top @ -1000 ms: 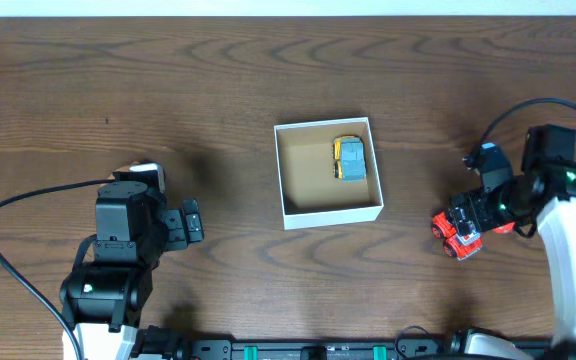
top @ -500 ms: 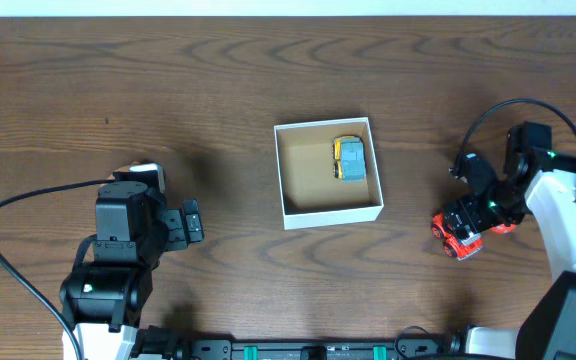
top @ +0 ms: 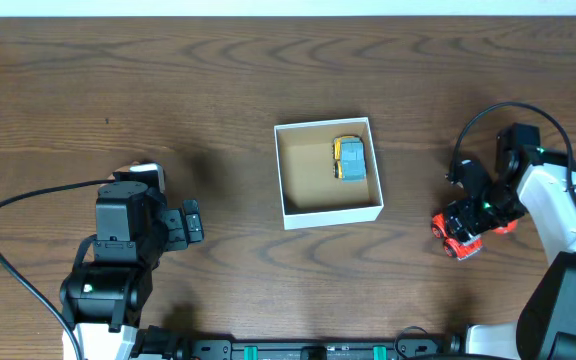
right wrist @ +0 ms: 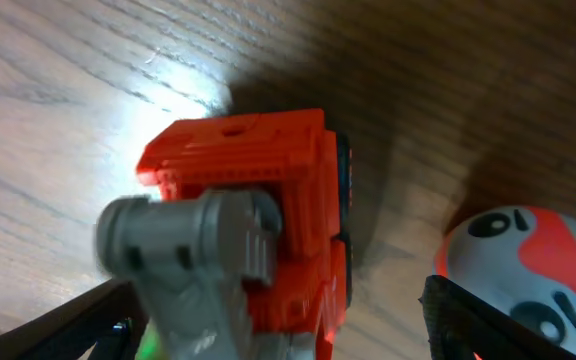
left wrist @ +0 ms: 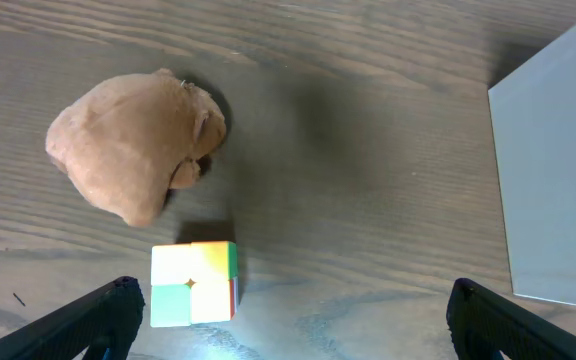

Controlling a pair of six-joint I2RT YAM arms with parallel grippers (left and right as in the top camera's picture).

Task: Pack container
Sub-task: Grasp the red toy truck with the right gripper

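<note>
Logging progress: the small square white-walled container with a tan cardboard floor (top: 332,212) sits mid-table, and one yellow-and-grey toy car (top: 350,160) lies in its far right corner. We judge packing begun, not near done. The red toy truck (top: 458,238) is on the table, well right of the box. The right gripper (right wrist: 278,335) straddles it, jaws wide, gripping nothing. The left gripper (left wrist: 288,325) is wide and empty. The left wrist view alone shows a brown plush lump (left wrist: 133,145) and a small multicoloured cube (left wrist: 193,283). The right wrist view shows a red-and-white rounded toy (right wrist: 528,275) beside the truck.
</note>
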